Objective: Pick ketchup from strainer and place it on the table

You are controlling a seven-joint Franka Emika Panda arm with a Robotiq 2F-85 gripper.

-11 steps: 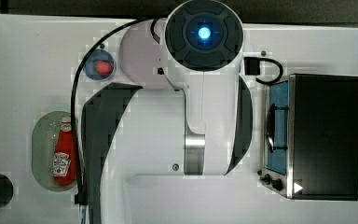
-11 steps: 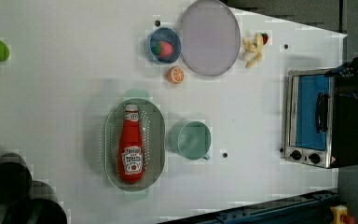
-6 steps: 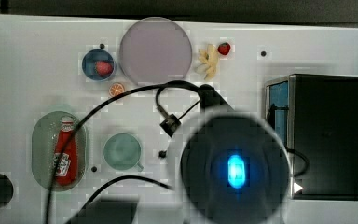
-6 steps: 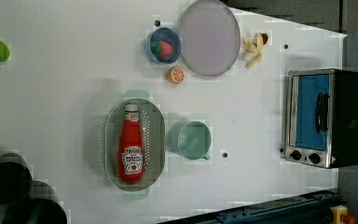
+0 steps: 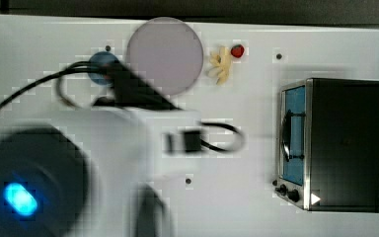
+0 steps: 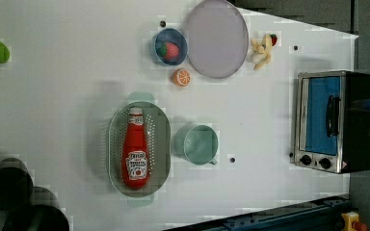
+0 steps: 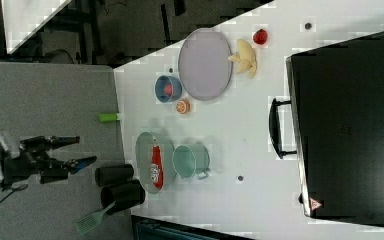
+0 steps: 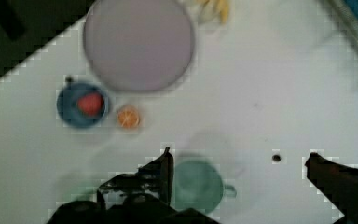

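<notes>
White surface [image 6: 67, 86] carries the ketchup [image 6: 135, 148], lying flat inside the pale green strainer [image 6: 161, 144], cap toward the left view's top. Just beside it stands a green cup [image 6: 200, 144]. Above, seemingly well clear, the pincer [image 8: 237, 170] hangs spread wide, empty.

In the left view, the ketchup [image 6: 136, 149] lies lengthwise in the strainer [image 6: 160, 144] on the table [image 6: 67, 86]. A cup [image 6: 198, 144] sits just beside the strainer on the left view's right. Above the cup are an orange slice [image 6: 181, 77], a bowl [image 6: 169, 46] holding a strawberry [image 6: 169, 49], and a plate [image 6: 217, 38]. A toaster oven [image 6: 335, 121] stands at the left view's far right.
</notes>
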